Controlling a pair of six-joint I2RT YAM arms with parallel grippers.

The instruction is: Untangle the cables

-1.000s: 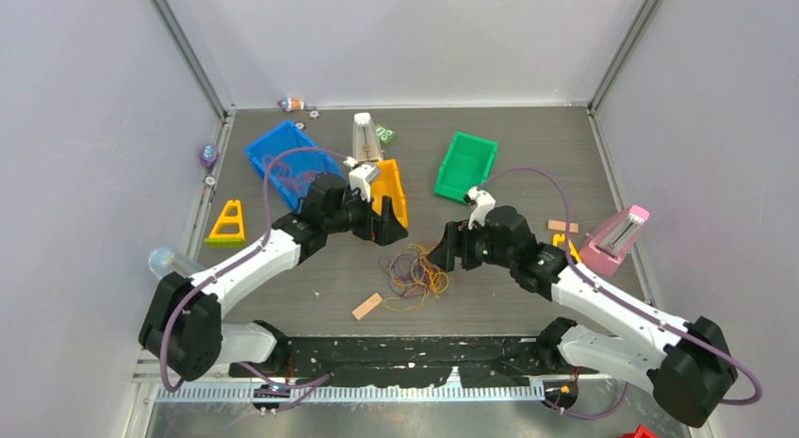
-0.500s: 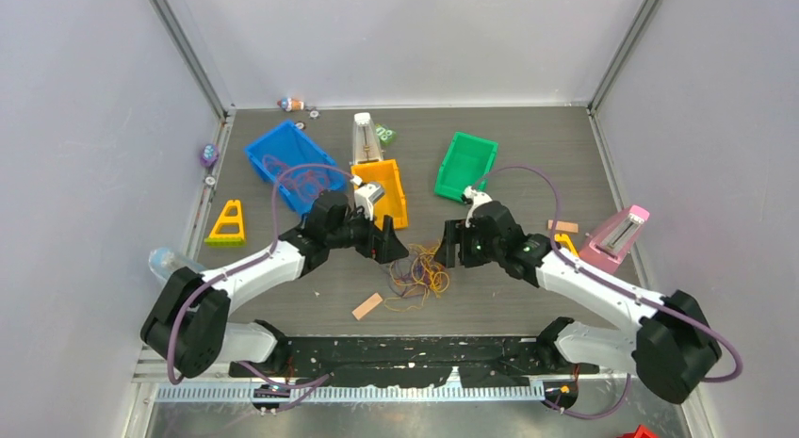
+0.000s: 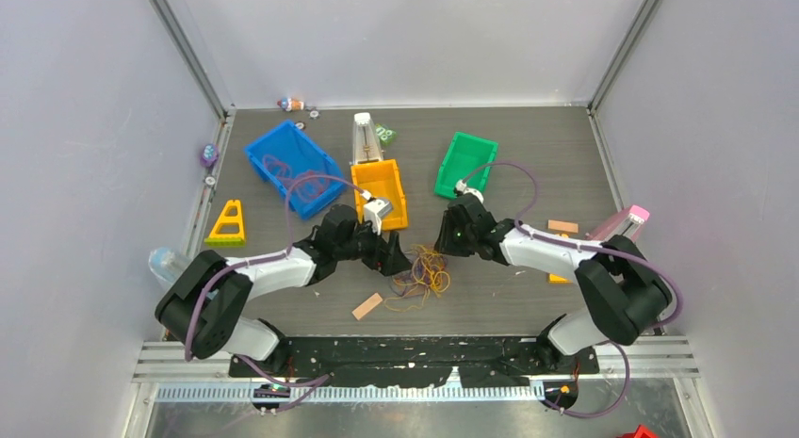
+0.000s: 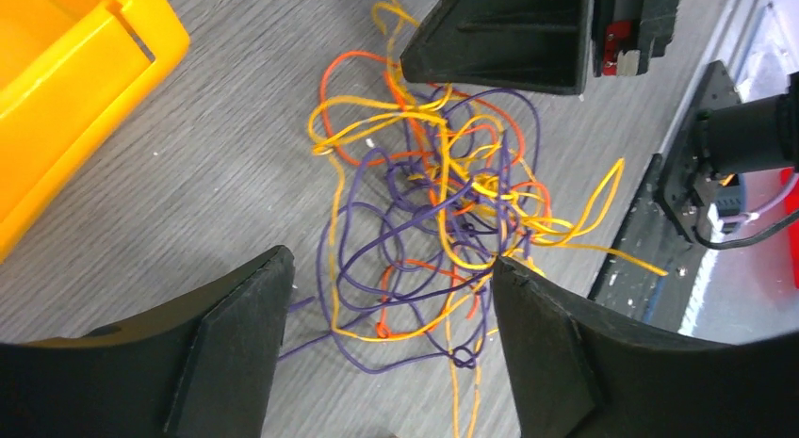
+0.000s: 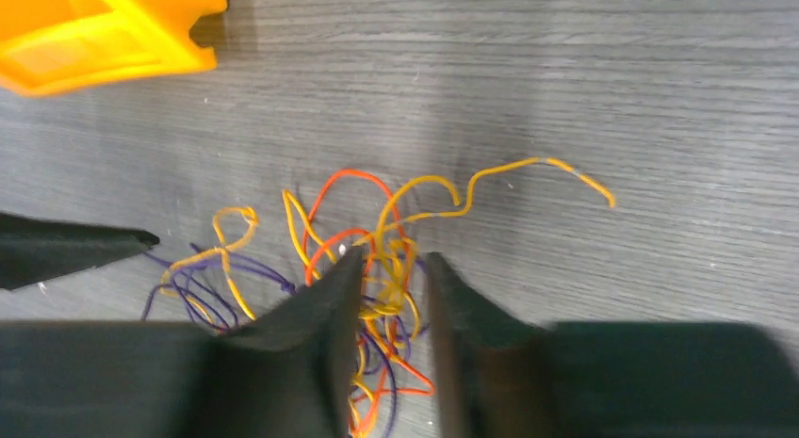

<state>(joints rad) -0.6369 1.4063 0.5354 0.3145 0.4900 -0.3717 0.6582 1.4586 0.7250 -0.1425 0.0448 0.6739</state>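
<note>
Nearest the arm bases, a black mounting strip (image 3: 415, 351) runs along the near edge of the surface (image 3: 509, 301), and a small peach block (image 3: 367, 306) lies just beyond it with bare wood on either side. Past that, the cables (image 3: 421, 273) sit in one loose heap of orange, yellow and purple loops near the middle; from above their crossings are too fine to follow. Over the heap's left side hangs the left gripper (image 4: 391, 268), its jaws spread wide and released, with strands lying flat between them. At the heap's right side, the right gripper (image 5: 394, 259) has its jaws nearly together with yellow and orange strands running through the narrow gap. The fingers hide the contact, so I cannot tell whether anything is pinched. One yellow end trails free across open surface. Farther back stand an orange bin (image 3: 382, 179), a blue bin (image 3: 292, 141) and a green bin (image 3: 466, 165). By the right wall, a pink object (image 3: 629, 217) is partly covered by the right arm (image 3: 551, 252).
</note>
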